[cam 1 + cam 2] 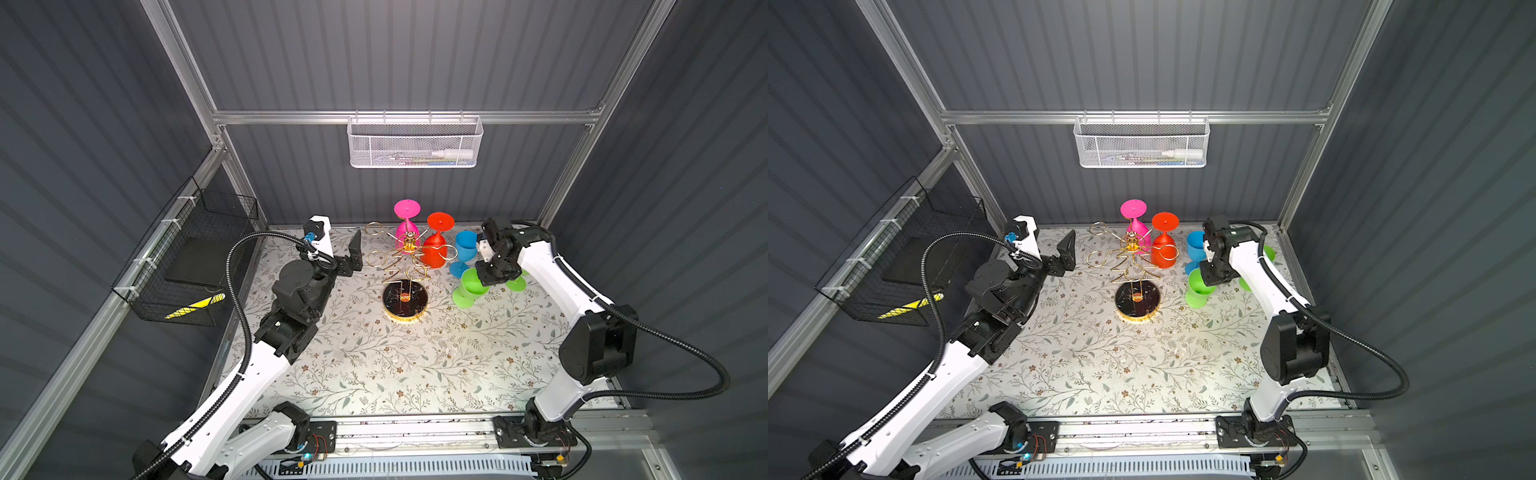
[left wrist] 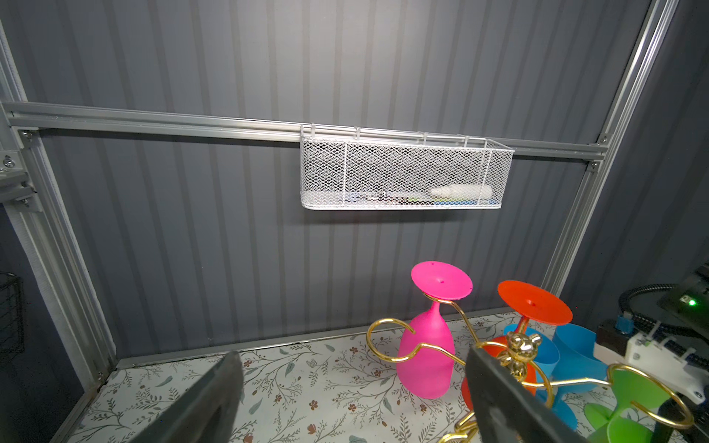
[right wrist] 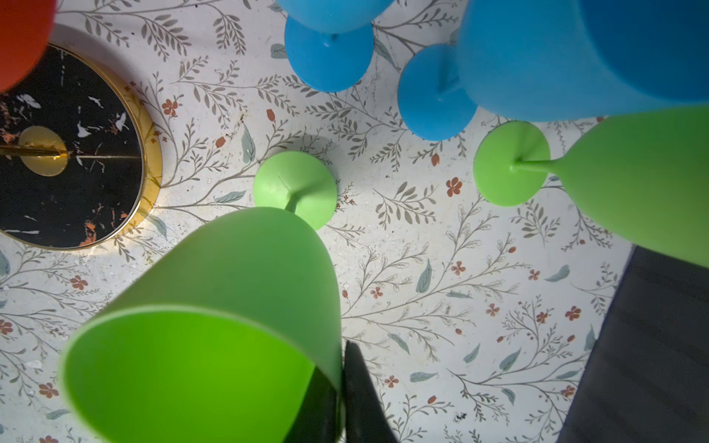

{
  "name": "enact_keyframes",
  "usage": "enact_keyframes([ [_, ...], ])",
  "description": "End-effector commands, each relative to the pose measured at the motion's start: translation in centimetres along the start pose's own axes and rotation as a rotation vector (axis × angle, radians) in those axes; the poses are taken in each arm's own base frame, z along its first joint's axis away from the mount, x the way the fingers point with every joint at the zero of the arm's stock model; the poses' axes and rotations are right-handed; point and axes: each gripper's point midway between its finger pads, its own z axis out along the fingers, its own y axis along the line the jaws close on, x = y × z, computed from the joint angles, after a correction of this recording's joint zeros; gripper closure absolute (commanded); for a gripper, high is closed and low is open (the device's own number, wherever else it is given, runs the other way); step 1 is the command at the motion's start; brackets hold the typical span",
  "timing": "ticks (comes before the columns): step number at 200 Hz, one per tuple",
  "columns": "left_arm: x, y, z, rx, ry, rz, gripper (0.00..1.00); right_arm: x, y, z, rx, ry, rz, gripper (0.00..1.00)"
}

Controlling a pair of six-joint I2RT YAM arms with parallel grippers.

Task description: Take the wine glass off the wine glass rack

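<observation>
The wine glass rack (image 1: 409, 242) stands mid-table on its round black base (image 1: 405, 302). A pink wine glass (image 1: 406, 228) and an orange one (image 1: 434, 249) hang upside down from its back arms. My left gripper (image 1: 353, 255) hovers open just left of the rack, and in the left wrist view (image 2: 353, 383) nothing lies between its fingers. A green wine glass (image 3: 230, 268) has its foot on the table right of the rack. My right gripper (image 3: 341, 399) is shut on its rim, one finger inside the bowl and one outside.
Two blue glasses (image 1: 464, 245) and a second green glass (image 1: 516, 284) stand close around the right gripper. A white mesh basket (image 1: 413, 143) hangs on the back wall. A black wire basket (image 1: 187, 257) hangs on the left wall.
</observation>
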Motion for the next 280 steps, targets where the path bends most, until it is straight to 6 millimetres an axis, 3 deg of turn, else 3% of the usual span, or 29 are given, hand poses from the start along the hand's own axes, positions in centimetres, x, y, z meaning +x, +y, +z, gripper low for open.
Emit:
enact_keyframes([
  [1,-0.5,0.7,0.1,-0.037,-0.008,0.02,0.08,-0.5,-0.4,-0.8,0.01,-0.013,0.001,0.82],
  [37,0.7,2.3,1.2,-0.105,0.055,-0.018,0.09,-1.5,-0.3,-2.0,-0.024,-0.065,0.022,0.72],
  [76,1.4,5.5,2.9,-0.054,0.113,-0.262,0.14,-2.4,-0.4,-4.8,-0.078,-0.186,0.068,0.59],
  [131,0.1,3.2,6.1,0.127,0.185,-0.314,0.2,-2.3,-0.9,-10.7,-0.188,-0.473,0.162,0.4],
  [175,0.6,2.5,9.2,0.317,0.283,-0.455,0.23,-0.3,0.1,-14.8,-0.284,-0.706,0.168,0.23],
  [178,-0.4,2.3,9.4,0.339,0.271,-0.454,0.23,-0.1,0.1,-15.0,-0.287,-0.715,0.168,0.22],
  [203,0.2,1.1,11.3,0.466,0.348,-0.494,0.26,1.3,0.7,-15.2,-0.324,-0.749,0.165,0.13],
  [240,2.6,-0.6,14.3,0.621,0.469,-0.546,0.31,3.2,1.3,-13.8,-0.349,-0.72,0.182,0.01],
  [280,5.0,-1.4,16.6,0.662,0.542,-0.591,0.35,4.7,1.7,-12.8,-0.371,-0.701,0.2,0.01],
])
